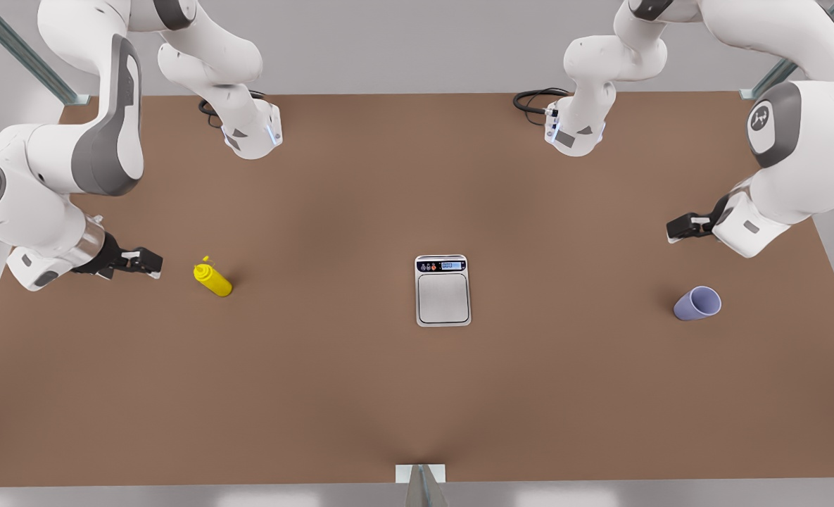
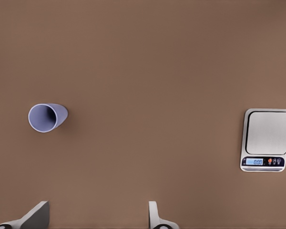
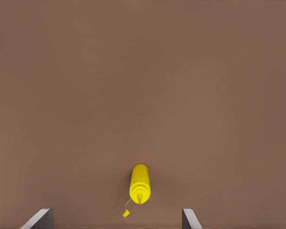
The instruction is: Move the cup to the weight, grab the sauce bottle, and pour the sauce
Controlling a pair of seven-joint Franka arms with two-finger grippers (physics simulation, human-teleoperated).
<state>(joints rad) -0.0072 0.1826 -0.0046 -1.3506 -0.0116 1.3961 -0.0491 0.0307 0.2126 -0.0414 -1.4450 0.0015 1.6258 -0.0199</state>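
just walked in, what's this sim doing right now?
Nothing is grasped yet. The left gripper, jaws open, hovers near the cup at the front view's right. The right gripper, jaws open too, hovers next to the sauce bottle at the front view's left. The weight sits mid-table with its platform bare. Cup and bottle both stand on the table, untouched, so no step is done.

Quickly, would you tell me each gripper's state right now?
Left gripper: open, empty, above the cup.
Right gripper: open, empty, beside the sauce bottle.
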